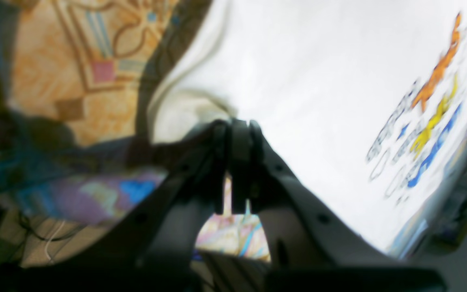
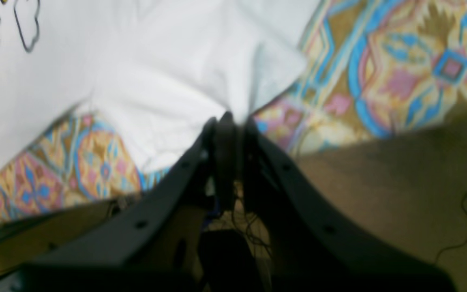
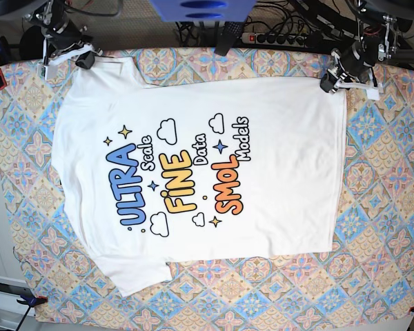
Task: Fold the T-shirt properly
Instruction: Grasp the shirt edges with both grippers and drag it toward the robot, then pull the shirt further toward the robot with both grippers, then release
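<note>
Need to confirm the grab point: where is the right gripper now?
In the base view the right gripper sits at the far left corner of the T-shirt, shut on a sleeve edge over the patterned tablecloth.

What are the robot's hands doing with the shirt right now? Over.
Left gripper shut on shirt edge. Right gripper shut on shirt sleeve. Shirt flat, print up, not folded yet. Nothing in the way.

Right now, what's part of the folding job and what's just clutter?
Job:
- T-shirt, spread flat
- left gripper, pinching its edge
- right gripper, pinching its sleeve

Clutter:
- patterned tablecloth
- power strip
- blue object, top edge
</note>
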